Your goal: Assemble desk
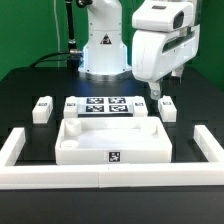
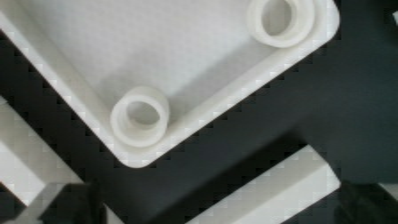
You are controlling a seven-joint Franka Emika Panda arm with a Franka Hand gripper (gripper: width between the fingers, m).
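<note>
Tabletop point(image 1: 82, 150): laid rim-up on the black counter point(image 1: 25, 95), inside the border wall point(image 1: 20, 148), in front of the marker board point(image 1: 105, 107). Legs point(image 1: 42, 108): set loose beside that board. End effector point(image 1: 158, 95): held above the leg point(image 1: 167, 108) at the exterior view's right; its grip is open.

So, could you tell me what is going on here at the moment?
A Panda arm is putting a small white desk together, and no part is joined yet. The tabletop lies flat inside the U-shaped border wall, its round sockets facing up and empty. Loose legs lie on either side of the marker board. The gripper hangs over the exterior view's right side, and it is open.
</note>
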